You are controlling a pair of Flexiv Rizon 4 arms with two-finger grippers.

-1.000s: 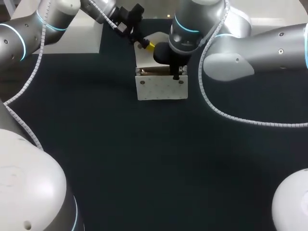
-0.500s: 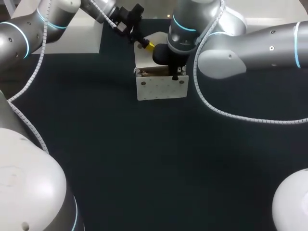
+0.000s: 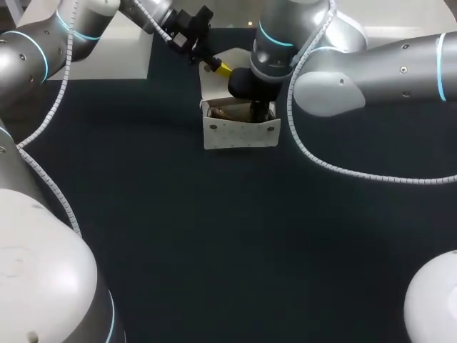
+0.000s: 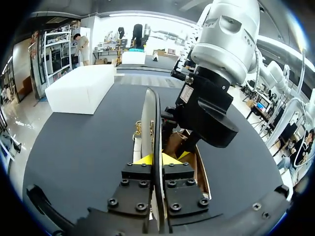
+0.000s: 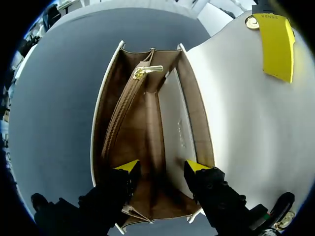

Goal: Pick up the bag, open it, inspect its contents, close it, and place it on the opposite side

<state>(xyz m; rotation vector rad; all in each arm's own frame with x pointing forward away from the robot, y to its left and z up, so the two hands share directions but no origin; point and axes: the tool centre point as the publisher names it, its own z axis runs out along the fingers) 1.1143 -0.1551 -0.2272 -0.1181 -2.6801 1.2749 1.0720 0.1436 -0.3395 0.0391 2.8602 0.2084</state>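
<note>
You are looking down on the dark desk [image 3: 214,236]. The white box-shaped bag [image 3: 239,133] is standing upright on it in the upper middle of the frame, its mouth gaping to show a brown lining. Your right pincer [image 5: 162,167] is hanging inside that mouth from above, its fingers spread apart among the brown compartments and gripping nothing. Ahead of it, a brown zipper with a gold pull [image 5: 123,113] is lying along one inner pocket. Behind the bag's mouth, the white flap [image 3: 214,89] is standing raised, and your left pincer [image 4: 156,160] is pinching its edge between both yellow tips.
</note>
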